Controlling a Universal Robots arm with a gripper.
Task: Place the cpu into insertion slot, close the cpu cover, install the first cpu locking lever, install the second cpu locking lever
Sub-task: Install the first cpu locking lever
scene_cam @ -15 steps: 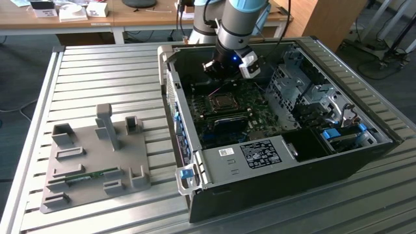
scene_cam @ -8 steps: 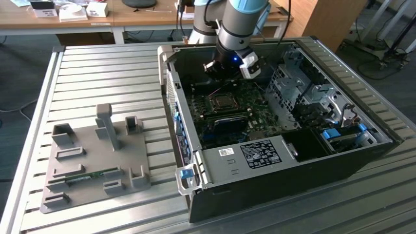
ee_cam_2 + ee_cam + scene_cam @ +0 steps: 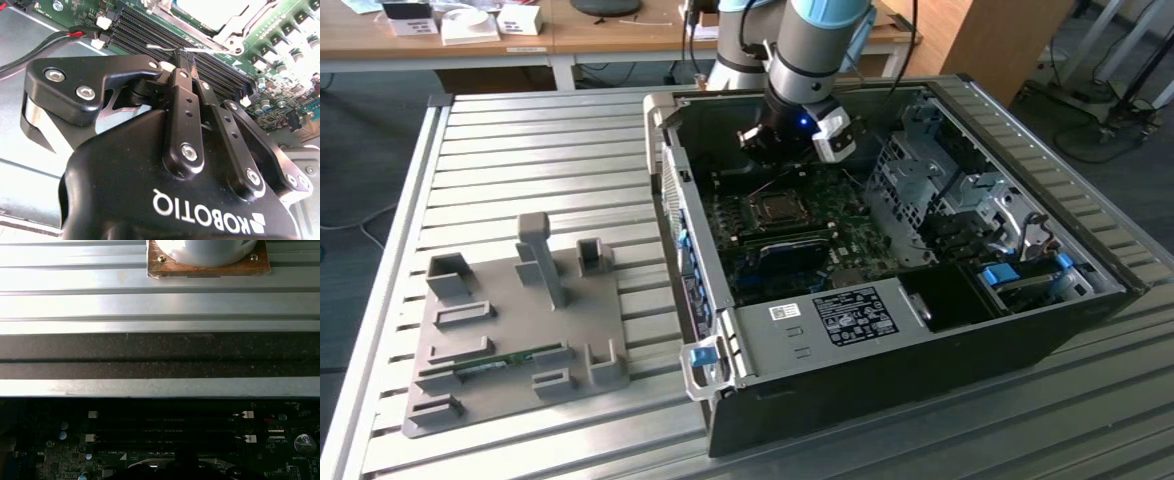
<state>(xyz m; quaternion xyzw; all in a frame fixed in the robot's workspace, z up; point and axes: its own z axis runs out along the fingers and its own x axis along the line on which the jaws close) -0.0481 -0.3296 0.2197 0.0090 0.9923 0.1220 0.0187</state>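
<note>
Case (image 3: 1067, 330) lies open on its side, so the board faces up toward the arm (image 3: 807, 50). Cpu (image 3: 202, 9) sits in the slot (image 3: 758, 206). Cover (image 3: 226, 31) looks to be down over it, the silvery top showing through the window. A thin wire lever (image 3: 160, 47) juts over the memory slots (image 3: 145, 30). Gripper (image 3: 184, 54) points steeply down into the case. Its fingers are shut with the tips at the lever, but they hold nothing.
</note>
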